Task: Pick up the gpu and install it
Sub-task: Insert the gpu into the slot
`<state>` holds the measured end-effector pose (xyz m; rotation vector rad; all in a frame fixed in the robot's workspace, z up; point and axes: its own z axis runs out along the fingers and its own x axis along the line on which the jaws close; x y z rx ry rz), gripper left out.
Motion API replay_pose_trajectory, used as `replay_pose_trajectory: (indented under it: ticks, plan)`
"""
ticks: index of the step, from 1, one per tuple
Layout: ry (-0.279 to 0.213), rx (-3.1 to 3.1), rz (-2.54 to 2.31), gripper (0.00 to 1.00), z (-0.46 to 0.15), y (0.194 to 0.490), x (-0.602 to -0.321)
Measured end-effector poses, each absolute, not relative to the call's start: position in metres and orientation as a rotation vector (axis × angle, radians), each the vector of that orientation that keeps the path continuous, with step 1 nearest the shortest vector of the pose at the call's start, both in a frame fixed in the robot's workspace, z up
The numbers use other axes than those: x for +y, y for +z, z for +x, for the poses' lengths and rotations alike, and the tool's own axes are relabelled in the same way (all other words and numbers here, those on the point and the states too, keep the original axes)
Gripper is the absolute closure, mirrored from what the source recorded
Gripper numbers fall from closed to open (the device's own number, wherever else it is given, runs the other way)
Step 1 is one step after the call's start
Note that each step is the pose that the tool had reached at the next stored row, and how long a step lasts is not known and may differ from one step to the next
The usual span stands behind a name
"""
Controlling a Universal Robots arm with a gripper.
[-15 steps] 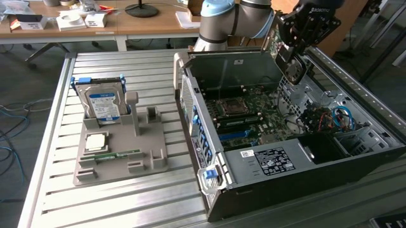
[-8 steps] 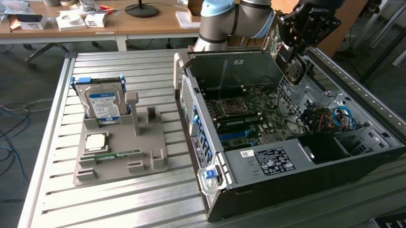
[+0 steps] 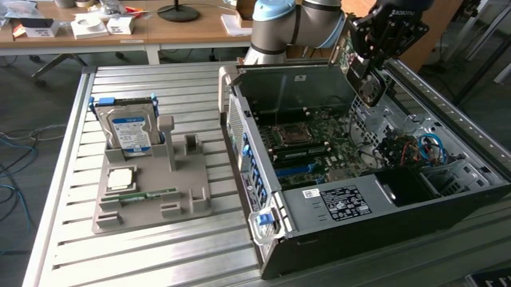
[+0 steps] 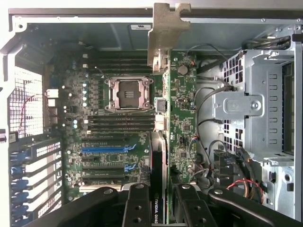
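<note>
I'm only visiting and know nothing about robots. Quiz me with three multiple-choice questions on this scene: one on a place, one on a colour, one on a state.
1. Where is the gpu?
A. On the grey holder
B. Above the open computer case
C. On the floor

2. What colour is the label on the hard drive?
A. Blue
B. Red
C. Yellow

3. How is the tool?
A. Open and empty
B. Shut on the gpu
C. Resting on the hard drive

Answers:
1 B: the card hangs over the case.
2 A: the label is blue and white.
3 B: the wrist view shows the card clamped edge-on in it.
</note>
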<state>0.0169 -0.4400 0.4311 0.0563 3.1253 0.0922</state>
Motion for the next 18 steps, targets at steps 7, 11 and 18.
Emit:
replay_pose_trajectory:
  ticks: [7,11,18]
  plan:
    - [0.088,3.127,-0.023,0.74,0.0159,0.4310,-0.4400]
    - [0.082,3.127,-0.099,0.74,0.0155,0.4311,-0.4400]
    - [0.072,3.120,-0.278,0.74,0.0153,0.4311,-0.4400]
